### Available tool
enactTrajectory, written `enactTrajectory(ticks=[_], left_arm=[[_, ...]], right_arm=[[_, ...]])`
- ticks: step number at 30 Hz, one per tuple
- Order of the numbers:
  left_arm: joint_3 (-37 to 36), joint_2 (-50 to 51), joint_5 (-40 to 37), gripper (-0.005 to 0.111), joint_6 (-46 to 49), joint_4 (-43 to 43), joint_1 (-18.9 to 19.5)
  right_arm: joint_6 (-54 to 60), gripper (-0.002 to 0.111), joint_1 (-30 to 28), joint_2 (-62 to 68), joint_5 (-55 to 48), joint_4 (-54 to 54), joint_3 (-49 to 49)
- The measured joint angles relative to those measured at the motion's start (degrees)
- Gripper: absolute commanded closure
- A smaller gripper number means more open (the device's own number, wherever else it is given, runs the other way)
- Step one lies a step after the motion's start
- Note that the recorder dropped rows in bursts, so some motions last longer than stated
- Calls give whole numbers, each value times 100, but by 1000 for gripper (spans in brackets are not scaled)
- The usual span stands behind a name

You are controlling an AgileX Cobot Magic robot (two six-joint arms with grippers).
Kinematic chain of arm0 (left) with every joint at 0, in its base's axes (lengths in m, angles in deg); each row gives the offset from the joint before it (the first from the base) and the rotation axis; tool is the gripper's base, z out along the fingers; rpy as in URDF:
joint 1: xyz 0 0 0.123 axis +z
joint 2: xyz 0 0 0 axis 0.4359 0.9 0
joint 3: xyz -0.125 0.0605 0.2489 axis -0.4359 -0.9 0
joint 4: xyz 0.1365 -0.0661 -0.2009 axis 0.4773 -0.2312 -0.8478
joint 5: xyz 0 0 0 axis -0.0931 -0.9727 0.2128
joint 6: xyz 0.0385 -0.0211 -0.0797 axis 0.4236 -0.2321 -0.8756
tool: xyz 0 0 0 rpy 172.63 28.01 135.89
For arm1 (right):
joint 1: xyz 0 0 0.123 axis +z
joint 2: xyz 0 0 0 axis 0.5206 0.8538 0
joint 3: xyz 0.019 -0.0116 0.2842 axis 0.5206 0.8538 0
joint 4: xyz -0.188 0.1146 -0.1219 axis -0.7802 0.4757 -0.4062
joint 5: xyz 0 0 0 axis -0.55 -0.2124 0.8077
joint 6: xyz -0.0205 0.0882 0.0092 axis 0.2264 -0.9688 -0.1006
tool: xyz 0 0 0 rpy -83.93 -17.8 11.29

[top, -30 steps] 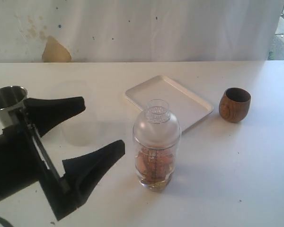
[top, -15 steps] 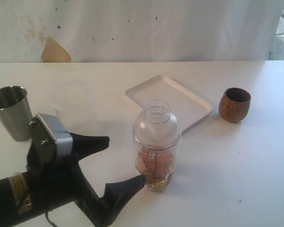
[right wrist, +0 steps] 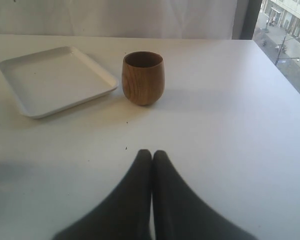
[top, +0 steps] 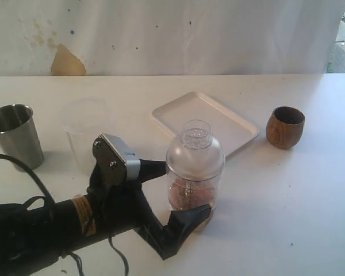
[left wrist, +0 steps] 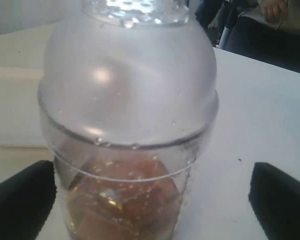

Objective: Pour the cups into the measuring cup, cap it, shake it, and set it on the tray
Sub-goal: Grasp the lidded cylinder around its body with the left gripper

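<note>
On the white table [top: 276, 230], reading the exterior view as a clock face centred on the measuring cup, the tapered shiny steel tumbler [top: 14, 137] stands upright at ten o'clock. Just beside it, the larger frosted translucent plastic cup [top: 85, 133] is so pale that it nearly melts into the tabletop.

Next comes the matte black left gripper [top: 187, 188] with its jaws spread wide. One wedge-shaped finger [top: 154, 168] passes at nine o'clock and the other at six, so they straddle the cup. In the left wrist view a gap shows on the one side, and contact on the other cannot be told.

Between them the tall clear cylindrical measuring cup [top: 194, 192] stands upright on the table, off the tray. It wears a smooth frosted dome cap [top: 195, 156] with a narrow open neck, and reddish-brown contents [left wrist: 125, 200] sit at its bottom.

At one o'clock lies the flat white rectangular tray [top: 207, 118] with rounded corners and a low rim. At two o'clock, near the tray's corner but apart from it, stands the rounded brown wooden cup [top: 285, 127], its grain visible. The black right gripper [right wrist: 151, 156] has its tapered fingers pressed flat together, holding nothing.
</note>
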Motion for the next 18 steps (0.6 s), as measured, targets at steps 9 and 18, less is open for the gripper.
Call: enactTrajectory(ticks=[9,18], left_arm=[[218,280,0,2,548,3,0],[647,322,-359,2,639,-125,0]], right_arm=[[0,108,0,0,0,0,0],[0,108,0,0,0,0,0]])
